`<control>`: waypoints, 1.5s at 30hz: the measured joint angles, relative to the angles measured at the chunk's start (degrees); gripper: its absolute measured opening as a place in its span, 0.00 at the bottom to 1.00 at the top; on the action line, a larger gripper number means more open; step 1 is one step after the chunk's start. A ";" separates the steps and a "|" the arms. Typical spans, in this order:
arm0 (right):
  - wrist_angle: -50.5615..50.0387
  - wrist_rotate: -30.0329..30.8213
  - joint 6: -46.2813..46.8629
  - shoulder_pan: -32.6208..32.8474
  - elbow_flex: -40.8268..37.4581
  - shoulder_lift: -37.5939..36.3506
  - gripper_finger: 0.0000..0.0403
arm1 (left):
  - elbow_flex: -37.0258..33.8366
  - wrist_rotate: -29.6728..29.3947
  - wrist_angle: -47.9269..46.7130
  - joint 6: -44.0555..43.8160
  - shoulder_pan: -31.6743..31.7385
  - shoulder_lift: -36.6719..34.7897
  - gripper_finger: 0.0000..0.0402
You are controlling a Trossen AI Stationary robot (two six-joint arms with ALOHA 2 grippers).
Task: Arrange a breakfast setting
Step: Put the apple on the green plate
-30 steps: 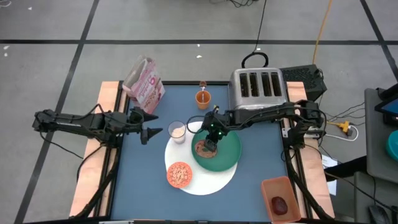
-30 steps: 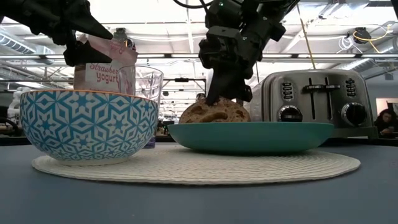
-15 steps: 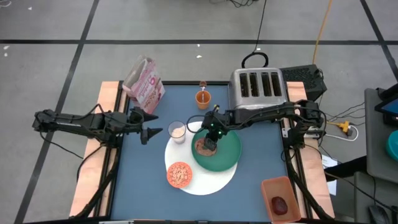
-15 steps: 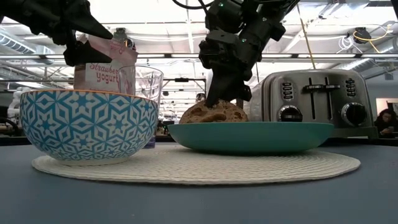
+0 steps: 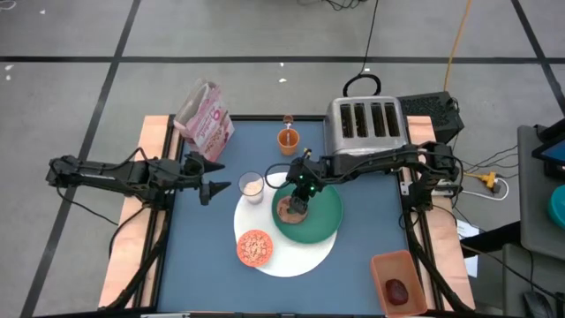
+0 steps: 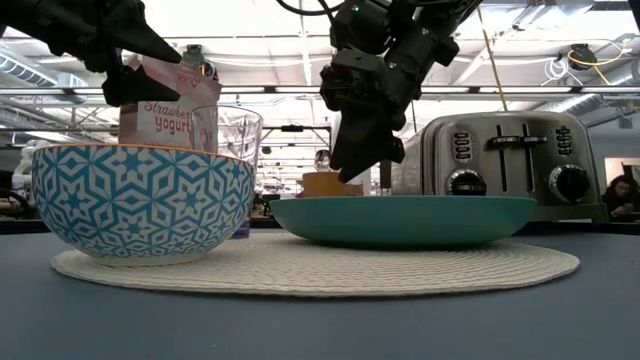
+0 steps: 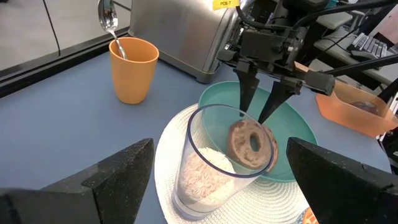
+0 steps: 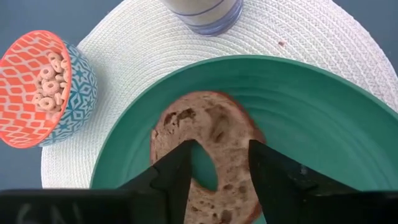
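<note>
Over the plate's [image 5: 313, 223] nine o'clock edge, the right claw [image 5: 297, 200] stands parted astride the bagel [image 8: 205, 157], which could snag and lift if a finger catches its hole.

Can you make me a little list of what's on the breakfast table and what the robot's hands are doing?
mat: round white mat on the blue table
plate: green plate on the mat
bagel: bagel lying flat on the plate
bowl: cereal bowl on the mat
glass: glass of white grains on the mat
cup: orange cup with a spoon in it
right hand: right hand open, right above the bagel
left hand: left hand open, waiting beside the glass
</note>
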 joint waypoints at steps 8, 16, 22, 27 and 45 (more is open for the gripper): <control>0.00 0.04 -0.03 0.00 -0.01 -0.02 0.42 | 0.00 0.00 0.00 0.00 0.00 0.00 0.92; 0.00 -0.04 -0.05 0.00 -0.01 -0.02 0.46 | 0.00 0.00 -0.01 0.00 0.00 0.00 0.92; 0.02 -0.04 -0.05 0.00 -0.01 -0.02 0.50 | 0.00 0.00 0.00 0.00 -0.01 0.00 0.92; 0.04 -0.05 0.12 0.00 -0.01 -0.02 0.51 | 0.00 0.00 -0.01 0.18 0.01 0.00 0.92; 0.04 -0.13 -0.01 0.00 -0.03 -0.04 0.58 | 0.00 0.02 0.00 0.12 0.00 0.01 0.92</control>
